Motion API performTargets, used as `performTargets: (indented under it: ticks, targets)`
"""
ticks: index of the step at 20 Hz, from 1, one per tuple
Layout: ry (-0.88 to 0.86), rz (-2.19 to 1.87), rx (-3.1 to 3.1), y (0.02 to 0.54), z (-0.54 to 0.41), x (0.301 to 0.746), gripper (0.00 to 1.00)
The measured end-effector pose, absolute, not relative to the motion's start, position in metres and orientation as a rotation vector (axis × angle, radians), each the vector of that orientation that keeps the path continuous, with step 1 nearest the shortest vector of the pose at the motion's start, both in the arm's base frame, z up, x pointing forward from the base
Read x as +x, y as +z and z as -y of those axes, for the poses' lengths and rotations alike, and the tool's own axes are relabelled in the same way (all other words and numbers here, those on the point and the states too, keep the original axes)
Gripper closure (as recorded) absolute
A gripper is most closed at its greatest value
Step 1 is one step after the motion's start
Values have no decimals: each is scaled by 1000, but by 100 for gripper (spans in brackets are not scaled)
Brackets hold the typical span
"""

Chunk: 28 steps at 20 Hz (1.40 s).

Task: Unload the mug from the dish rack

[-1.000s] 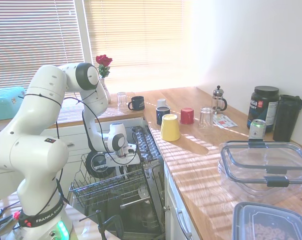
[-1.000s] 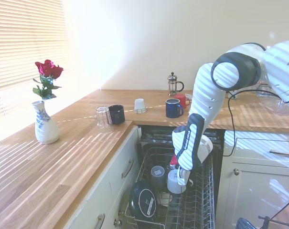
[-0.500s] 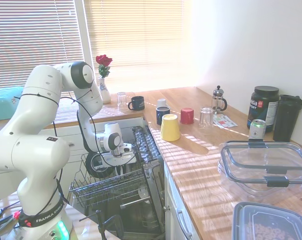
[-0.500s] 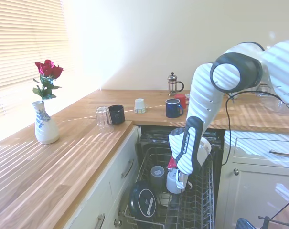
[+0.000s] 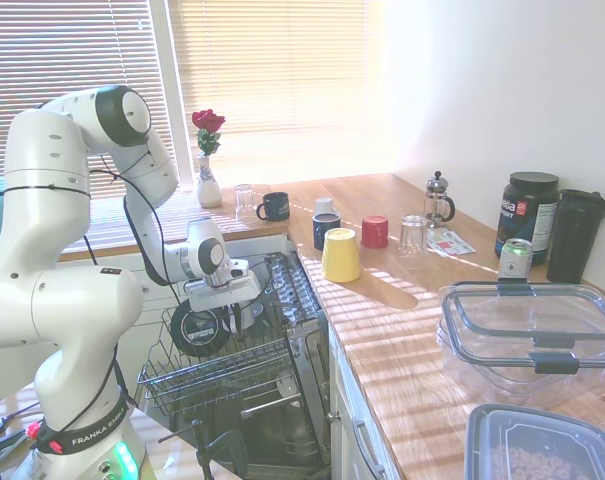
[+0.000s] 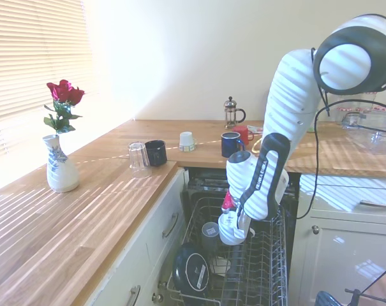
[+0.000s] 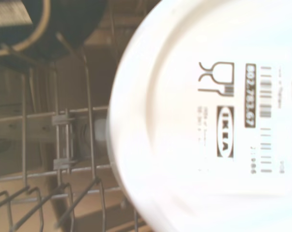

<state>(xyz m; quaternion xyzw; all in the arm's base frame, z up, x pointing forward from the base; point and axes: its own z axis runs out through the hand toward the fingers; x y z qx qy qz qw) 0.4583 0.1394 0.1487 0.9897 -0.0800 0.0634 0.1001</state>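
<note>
The pincer is closed on the mug, holding it just above the dish rack with the wire tines below it. The mug is small, white and glossy, tilted in the grip. In the wrist view the mug's base fills most of the picture, showing a printed label with a glass-and-fork mark and an IKEA logo standing sideways. Beneath it the rack's grey wires cross over the dark tub. A round black item stands in the rack's near corner.
</note>
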Motion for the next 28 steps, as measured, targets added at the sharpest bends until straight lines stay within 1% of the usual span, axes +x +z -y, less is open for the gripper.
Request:
performTargets:
  ticks: [4, 7, 15, 23, 26, 28]
  targets:
    - [216, 239, 2905, 170, -147, 451, 100]
    - [243, 266, 2908, 193, -148, 453, 100]
    - [281, 467, 2955, 292, -97, 475, 100]
    - [247, 618, 2954, 376, -39, 545, 100]
    - [215, 652, 2936, 394, -25, 576, 100]
    - [189, 664, 2935, 396, -17, 596, 100]
